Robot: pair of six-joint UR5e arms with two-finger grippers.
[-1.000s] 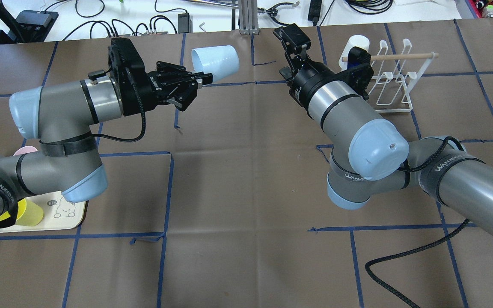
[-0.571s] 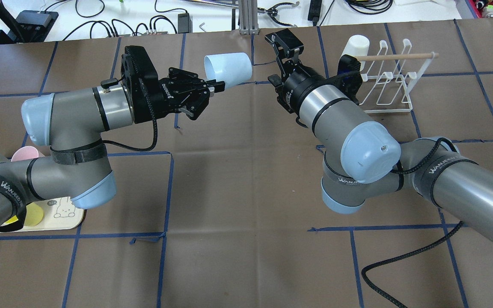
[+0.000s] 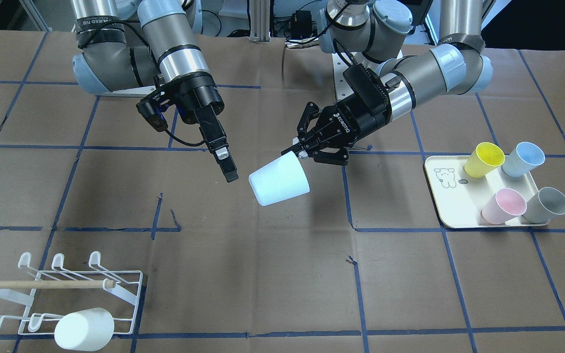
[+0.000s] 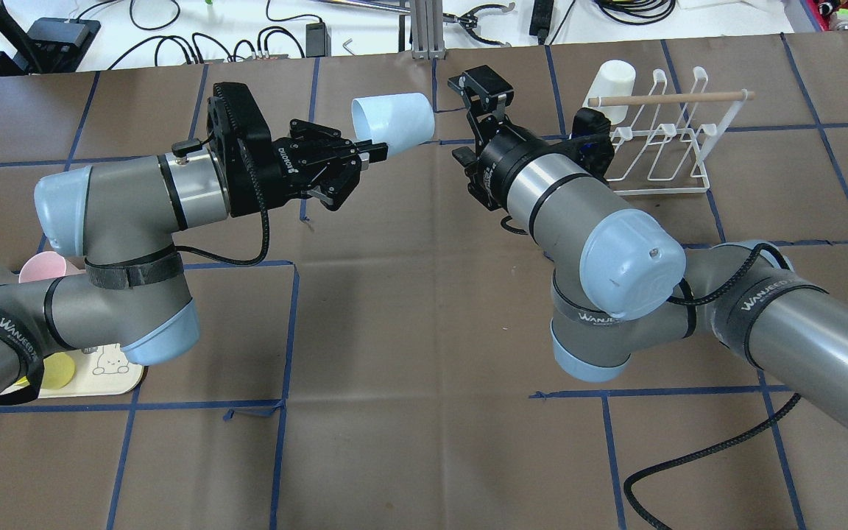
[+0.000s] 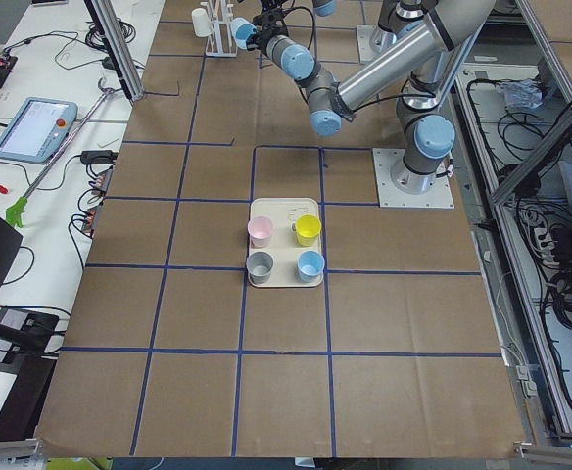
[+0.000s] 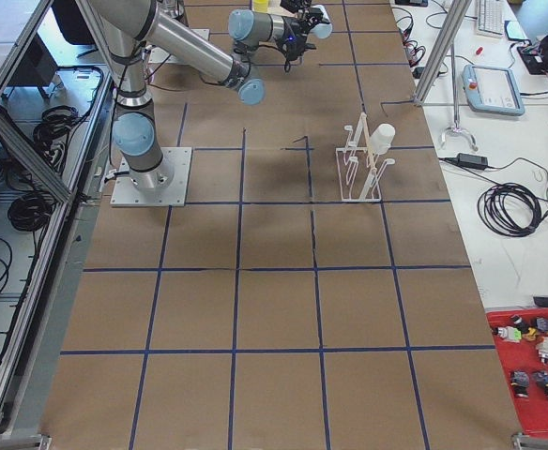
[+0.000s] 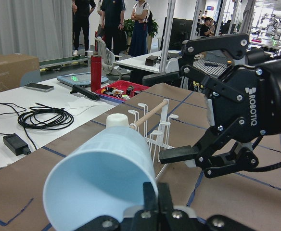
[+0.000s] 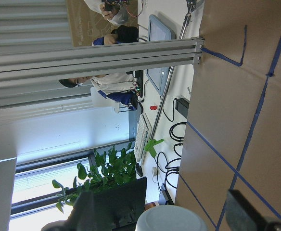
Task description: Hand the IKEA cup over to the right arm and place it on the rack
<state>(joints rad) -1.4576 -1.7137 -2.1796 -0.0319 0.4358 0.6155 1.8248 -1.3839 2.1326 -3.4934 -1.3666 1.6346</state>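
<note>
My left gripper (image 4: pixel 374 150) is shut on the rim of a pale-blue cup (image 4: pixel 394 121) and holds it on its side in the air over the table's far middle. In the front-facing view the cup (image 3: pixel 278 180) hangs below that gripper (image 3: pixel 296 152). My right gripper (image 4: pixel 466 118) is open and faces the cup's base from a short gap, not touching it. The left wrist view shows the cup (image 7: pixel 102 178) and the open right gripper (image 7: pixel 181 101) behind it. The white wire rack (image 4: pixel 663 140) stands at the far right.
A white cup (image 4: pixel 612 81) hangs on the rack's left end. A cream tray (image 3: pixel 447 201) near my left arm's base holds yellow (image 3: pixel 483 159), blue (image 3: pixel 523 159), pink (image 3: pixel 503 206) and grey (image 3: pixel 547 206) cups. A black cable (image 4: pixel 689 449) lies on the near right.
My left gripper carried the pale-blue cup to the right and stopped. My right gripper swung left, away from the rack, toward the cup's base.
</note>
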